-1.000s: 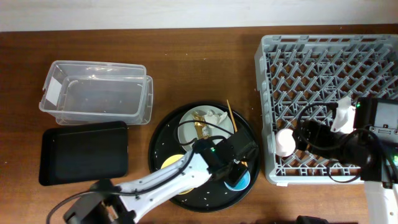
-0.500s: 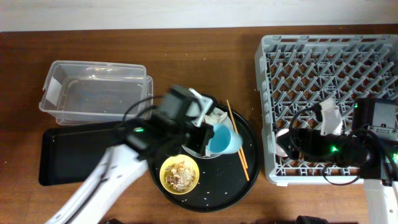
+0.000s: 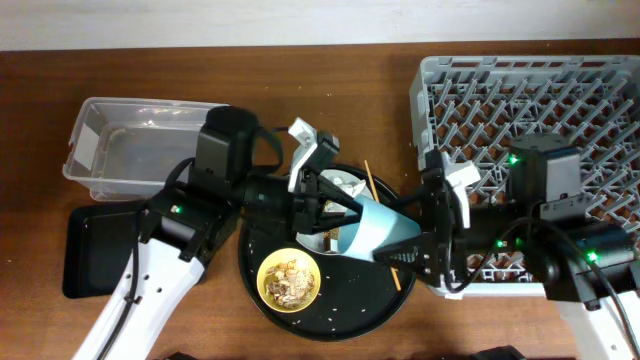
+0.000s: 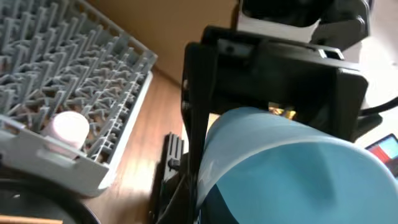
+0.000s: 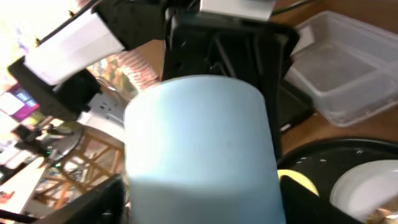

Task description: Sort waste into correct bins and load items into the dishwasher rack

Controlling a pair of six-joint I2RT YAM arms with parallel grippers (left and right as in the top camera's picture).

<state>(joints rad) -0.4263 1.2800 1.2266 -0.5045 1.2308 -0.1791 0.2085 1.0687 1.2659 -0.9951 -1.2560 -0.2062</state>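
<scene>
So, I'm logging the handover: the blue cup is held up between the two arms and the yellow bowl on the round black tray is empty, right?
Not empty: the overhead view shows brownish food scraps in the yellow bowl on the round black tray. The blue cup is held up between the two arms, as you say.

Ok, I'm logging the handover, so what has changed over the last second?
The left gripper lifted the blue cup off the round black tray and holds it tilted above it. The right gripper left the dishwasher rack and came left to the cup's base; whether its fingers grip is unclear. The yellow bowl, tub and flat tray stayed put.
</scene>
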